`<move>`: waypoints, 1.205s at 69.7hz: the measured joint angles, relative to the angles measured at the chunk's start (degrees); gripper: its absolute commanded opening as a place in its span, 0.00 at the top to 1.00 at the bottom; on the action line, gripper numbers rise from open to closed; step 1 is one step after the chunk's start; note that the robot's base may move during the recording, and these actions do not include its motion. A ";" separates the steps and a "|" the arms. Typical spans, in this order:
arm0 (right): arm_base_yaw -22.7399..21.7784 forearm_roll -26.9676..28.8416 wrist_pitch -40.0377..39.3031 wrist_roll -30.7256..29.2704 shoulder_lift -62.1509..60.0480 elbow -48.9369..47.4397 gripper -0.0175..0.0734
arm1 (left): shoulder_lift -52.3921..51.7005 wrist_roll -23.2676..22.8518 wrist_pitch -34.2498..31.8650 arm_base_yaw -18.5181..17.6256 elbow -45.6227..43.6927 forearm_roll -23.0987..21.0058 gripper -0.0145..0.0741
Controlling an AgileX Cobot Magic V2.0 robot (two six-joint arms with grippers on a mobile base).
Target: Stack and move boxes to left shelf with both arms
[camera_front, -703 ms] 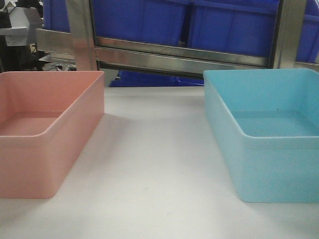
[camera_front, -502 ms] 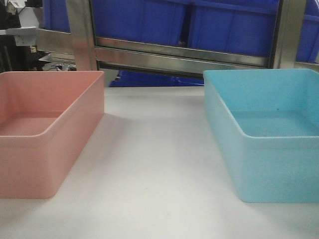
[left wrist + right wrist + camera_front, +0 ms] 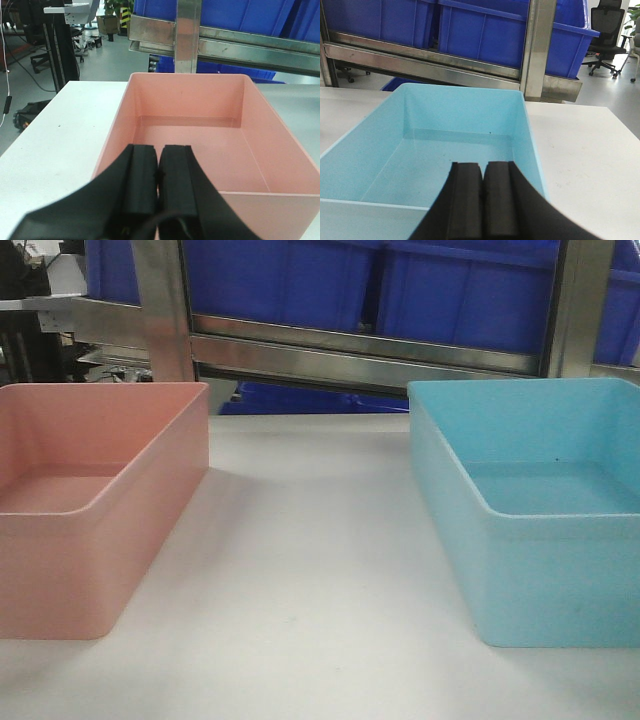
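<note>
Bright, even light falls from above in all three views. In the front view the pink box (image 3: 90,540) and blue box (image 3: 540,540) throw soft, faint shadows onto the white table (image 3: 310,570). The steel rail (image 3: 360,355) carries streaky glare. The image is slightly grainy. Low in the wrist views, the left gripper (image 3: 159,155) and right gripper (image 3: 483,170) look dark and nearly featureless.

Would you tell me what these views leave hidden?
Front view: frame edges crop the pink box at left, the blue box at right.
Left wrist view: left gripper partly hides the pink box's near wall.
Right wrist view: right gripper partly hides the blue box's near wall.
</note>
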 measured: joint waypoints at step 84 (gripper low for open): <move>0.00 0.00 0.00 0.00 0.00 0.00 0.75 | 77.66 4.44 36.22 4.87 -56.39 -1.61 0.77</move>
